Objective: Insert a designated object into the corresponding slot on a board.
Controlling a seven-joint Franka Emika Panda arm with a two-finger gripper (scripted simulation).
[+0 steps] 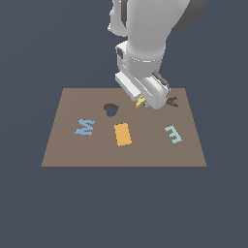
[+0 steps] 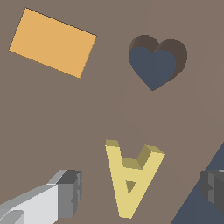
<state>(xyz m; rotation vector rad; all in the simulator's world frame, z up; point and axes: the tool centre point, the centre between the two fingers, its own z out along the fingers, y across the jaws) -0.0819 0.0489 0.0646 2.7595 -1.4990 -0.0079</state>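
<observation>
With the pincer [image 2: 142,192] released and straddling the yellow A block [image 2: 130,175] lying flat on the board [image 1: 63,145] near the heart recess [image 2: 155,61], grip its straight outer legs; it appears rigid and light.

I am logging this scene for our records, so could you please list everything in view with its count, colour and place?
board: one, brown, under everything.
yellow A block: one, lying on the board between the open fingers.
A-shaped slot: one, dark, far edge, exterior view's right.
heart recess: one, dark, far middle.
orange rectangle: one, centre.
blue M: one, exterior view's left.
teal E: one, exterior view's right.
gripper: one, grey and white, open around the A.
</observation>
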